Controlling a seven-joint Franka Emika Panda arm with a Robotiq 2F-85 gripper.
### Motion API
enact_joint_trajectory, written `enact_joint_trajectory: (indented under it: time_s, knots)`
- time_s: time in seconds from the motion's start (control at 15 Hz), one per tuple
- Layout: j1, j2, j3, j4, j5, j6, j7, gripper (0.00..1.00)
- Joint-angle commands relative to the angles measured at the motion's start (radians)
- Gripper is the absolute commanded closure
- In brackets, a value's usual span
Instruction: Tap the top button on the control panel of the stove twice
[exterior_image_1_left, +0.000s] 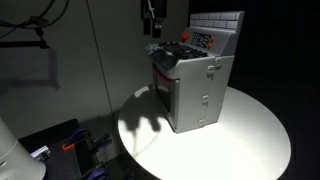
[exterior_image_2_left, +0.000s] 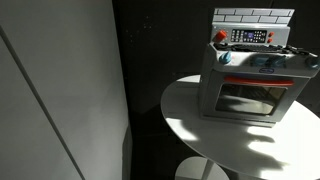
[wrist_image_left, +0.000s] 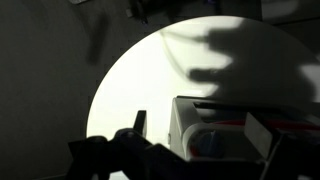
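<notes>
The small grey toy stove (exterior_image_1_left: 200, 85) stands on a round white table (exterior_image_1_left: 255, 125) and shows in both exterior views (exterior_image_2_left: 250, 85). Its control panel (exterior_image_1_left: 205, 39), a small black patch with red marks, sits on the tiled back wall above the dark cooktop; it also shows from the front (exterior_image_2_left: 250, 37). My gripper (exterior_image_1_left: 152, 27) hangs in the air above the stove's front edge, apart from the panel. In the wrist view the dark fingers (wrist_image_left: 205, 150) stand wide apart and empty over the stove's top (wrist_image_left: 215, 125). The panel is hidden in the wrist view.
A grey wall panel (exterior_image_2_left: 60, 80) stands beside the table (exterior_image_2_left: 200, 130). Dark gear with orange and blue parts (exterior_image_1_left: 72, 145) lies on my black stand beside the table. The table surface (wrist_image_left: 140, 80) extends in front of the stove.
</notes>
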Motion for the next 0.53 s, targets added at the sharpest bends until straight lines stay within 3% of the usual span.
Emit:
enact_joint_trajectory:
  time_s: [0.0,0.47]
  knots:
    - [-0.030,-0.100,0.014,-0.074,-0.019,-0.016,-0.033,0.00]
    - [-0.044,-0.119,0.015,-0.102,0.003,-0.005,-0.017,0.00]
